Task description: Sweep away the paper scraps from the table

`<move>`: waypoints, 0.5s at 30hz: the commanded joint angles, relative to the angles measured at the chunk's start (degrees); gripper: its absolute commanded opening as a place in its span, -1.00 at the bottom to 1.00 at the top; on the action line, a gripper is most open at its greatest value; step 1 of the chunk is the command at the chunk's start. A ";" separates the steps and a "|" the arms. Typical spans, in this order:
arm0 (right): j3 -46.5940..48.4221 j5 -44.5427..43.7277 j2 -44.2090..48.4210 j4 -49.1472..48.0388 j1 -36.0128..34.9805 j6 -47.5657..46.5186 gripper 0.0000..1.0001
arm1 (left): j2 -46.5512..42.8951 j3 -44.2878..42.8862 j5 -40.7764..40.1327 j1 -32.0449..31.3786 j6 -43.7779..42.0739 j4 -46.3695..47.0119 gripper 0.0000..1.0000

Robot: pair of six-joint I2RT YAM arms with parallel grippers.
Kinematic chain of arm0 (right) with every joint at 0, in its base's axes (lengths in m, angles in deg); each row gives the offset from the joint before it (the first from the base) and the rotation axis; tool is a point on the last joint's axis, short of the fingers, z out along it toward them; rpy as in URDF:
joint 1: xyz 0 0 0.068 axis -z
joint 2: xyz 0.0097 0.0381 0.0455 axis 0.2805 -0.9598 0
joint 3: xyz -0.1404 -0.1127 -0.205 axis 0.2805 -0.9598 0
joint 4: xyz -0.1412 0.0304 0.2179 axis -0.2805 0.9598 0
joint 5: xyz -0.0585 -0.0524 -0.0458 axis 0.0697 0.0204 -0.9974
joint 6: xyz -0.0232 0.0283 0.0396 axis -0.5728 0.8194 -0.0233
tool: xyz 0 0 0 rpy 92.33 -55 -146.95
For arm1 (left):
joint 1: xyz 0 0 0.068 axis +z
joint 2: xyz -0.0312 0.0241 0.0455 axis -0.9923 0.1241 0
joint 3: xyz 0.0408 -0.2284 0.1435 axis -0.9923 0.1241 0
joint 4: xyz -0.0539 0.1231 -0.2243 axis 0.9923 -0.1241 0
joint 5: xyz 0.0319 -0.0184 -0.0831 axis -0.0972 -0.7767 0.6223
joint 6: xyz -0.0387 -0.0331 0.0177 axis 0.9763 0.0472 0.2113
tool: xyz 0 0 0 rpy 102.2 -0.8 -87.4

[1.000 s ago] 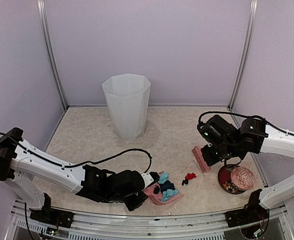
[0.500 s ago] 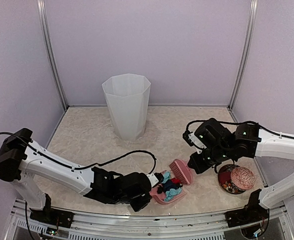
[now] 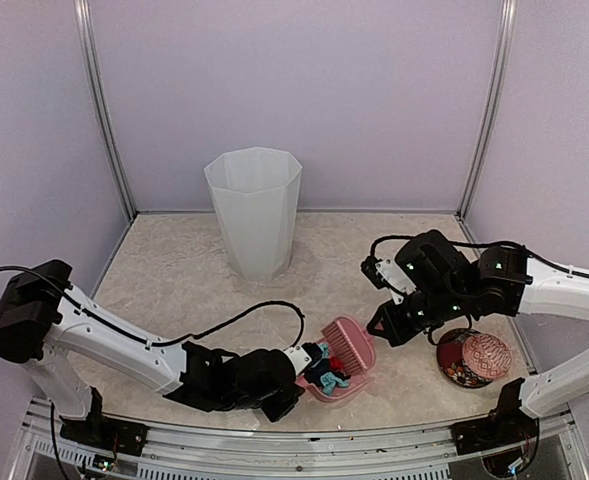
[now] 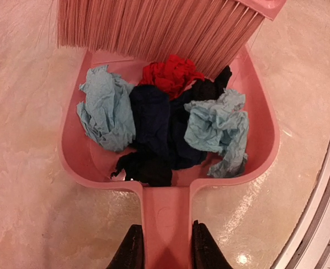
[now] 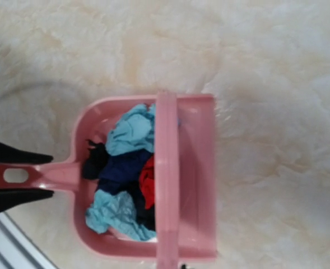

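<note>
Lying in pink dustpan (image 4: 264, 134), paper scraps (image 4: 159, 123) sit just ahead of left gripper (image 4: 166, 247), jaws clamped on dustpan handle (image 4: 166, 218). Scraps: crumpled teal, dark navy, black, red, heaped. Right gripper (image 3: 386, 324) closed on pink brush (image 4: 153, 28), bristles at pan mouth. Dustpan on table (image 3: 174, 270).

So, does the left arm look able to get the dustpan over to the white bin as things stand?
Probably, once the brush lifts. The left gripper is clamped on the dustpan handle and nothing stands between it and the bin, but the right gripper has its brush standing in the dustpan's mouth.
</note>
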 commanded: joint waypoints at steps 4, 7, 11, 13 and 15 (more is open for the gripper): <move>3.33 -7.31 1.46 3.64 -0.56 -0.11 -1.00 | -1.41 4.61 -5.67 -0.21 0.96 6.79 -1.00; 3.92 -9.15 1.60 4.69 -0.56 0.04 -1.00 | -2.33 6.05 -7.00 -0.50 1.16 8.54 -1.00; 4.54 -10.85 2.23 5.74 -0.53 0.15 -1.00 | -3.22 7.01 -8.98 -0.76 1.70 9.60 -1.00; 4.94 -12.20 2.56 6.64 -0.53 0.44 -1.00 | -3.80 7.28 -9.82 -0.96 1.70 9.95 -1.00; 5.24 -14.74 2.96 7.62 -0.48 1.22 -1.00 | -4.71 7.45 -10.62 -1.07 1.66 10.05 -1.00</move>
